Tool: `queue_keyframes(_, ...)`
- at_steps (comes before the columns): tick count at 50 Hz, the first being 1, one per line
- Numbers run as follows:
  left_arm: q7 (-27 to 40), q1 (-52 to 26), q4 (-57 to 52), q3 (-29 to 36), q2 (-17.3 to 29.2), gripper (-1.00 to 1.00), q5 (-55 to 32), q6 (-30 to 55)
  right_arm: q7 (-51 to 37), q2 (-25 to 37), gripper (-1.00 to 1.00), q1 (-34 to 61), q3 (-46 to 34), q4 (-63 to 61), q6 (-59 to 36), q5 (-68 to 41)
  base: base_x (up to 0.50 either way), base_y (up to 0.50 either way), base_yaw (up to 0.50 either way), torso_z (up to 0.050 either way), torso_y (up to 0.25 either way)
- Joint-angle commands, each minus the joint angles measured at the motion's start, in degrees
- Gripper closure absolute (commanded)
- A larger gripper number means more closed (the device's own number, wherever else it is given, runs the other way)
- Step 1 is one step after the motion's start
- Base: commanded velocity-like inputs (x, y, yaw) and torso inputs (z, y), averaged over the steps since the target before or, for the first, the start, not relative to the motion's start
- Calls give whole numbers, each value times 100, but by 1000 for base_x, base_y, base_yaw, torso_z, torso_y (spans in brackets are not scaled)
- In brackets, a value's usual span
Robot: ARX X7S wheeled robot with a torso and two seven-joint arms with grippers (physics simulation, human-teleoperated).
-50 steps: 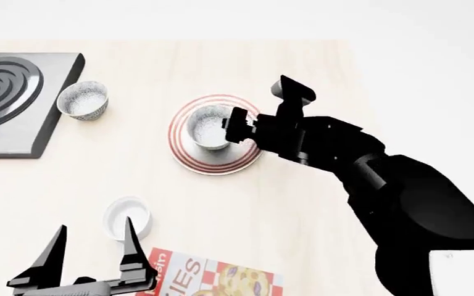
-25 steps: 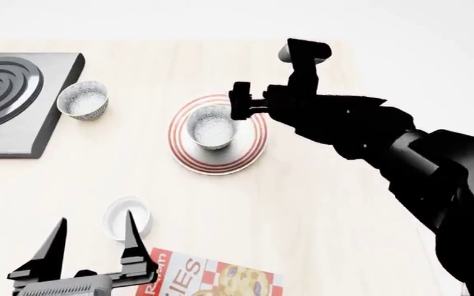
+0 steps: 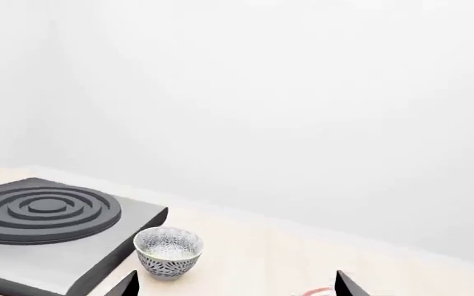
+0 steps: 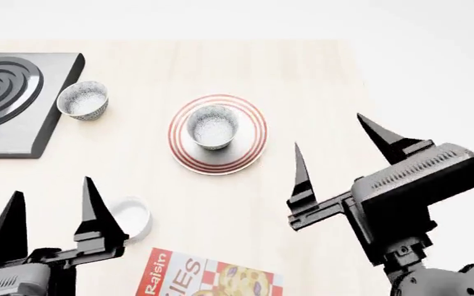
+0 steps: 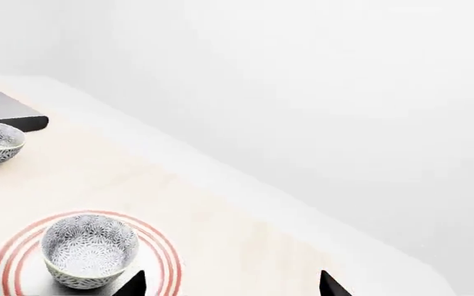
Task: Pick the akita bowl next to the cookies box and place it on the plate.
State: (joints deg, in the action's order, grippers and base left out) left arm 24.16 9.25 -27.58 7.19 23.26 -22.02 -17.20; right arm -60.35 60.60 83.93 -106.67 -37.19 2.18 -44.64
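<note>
Akita bowl [image 4: 212,127] sits upright on the plate [image 4: 249,120], roughly centred inside the red rings, mid-table; right wrist view confirms bowl [image 5: 89,250] resting on plate [image 5: 7,262], not tilted. Right hand [image 4: 344,160] is released, fingers spread wide and empty, above the table on the right-edge side of the plate, well apart from the bowl. Left hand [image 4: 52,216] also released and empty, near the front edge, with the plain white cup [image 4: 134,219] just beside its inner finger. Cookies box [image 4: 212,277] lies flat at the front edge, partly cut off by the view. Twin bowl [image 4: 83,100] stands beside the stove burner [image 4: 15,98] toward the far-left corner, untouched; left wrist view shows the same pair, bowl [image 3: 168,253] just off the burner's corner [image 3: 47,234]. Judgement: placement looks done, step in hand is the retreat. To do it well: keep right fingers spread, lift clear before any sideways sweep so nothing clips the bowl rim or nudges the plate, pull back toward the right edge; keep left arm parked so it doesn't bump the cup. Risk is low, bowl looks stable
</note>
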Motion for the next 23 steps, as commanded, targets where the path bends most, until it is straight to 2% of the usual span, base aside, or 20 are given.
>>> queue_keyframes(1,-271,158,-379,-760,46,-100,-742,-774,-2598,1439,-100,-376,-959,-2281,-761,3411,0,0,0,0,0)
queue_keyframes(4,-372,348,-455,-938,-10,-100,-728,-1192,-2867,1924,-100,-445,-1467,-2281,-395,4345,0,0,0,0,0)
queue_keyframes(7,-366,446,-594,-1049,69,-100,-851,-1257,-2920,2386,-100,-793,-1394,-2281,-119,4970,0,0,0,0,0)
queue_keyframes(9,-437,534,-696,-1111,129,-100,-1025,-1393,-2964,2904,-100,-1054,-1155,-2281,293,5341,0,0,0,0,0)
queue_keyframes(23,-412,470,-730,-1070,34,-100,-1029,-1462,-2965,2939,-100,-740,-721,-2281,474,4915,0,0,0,0,0)
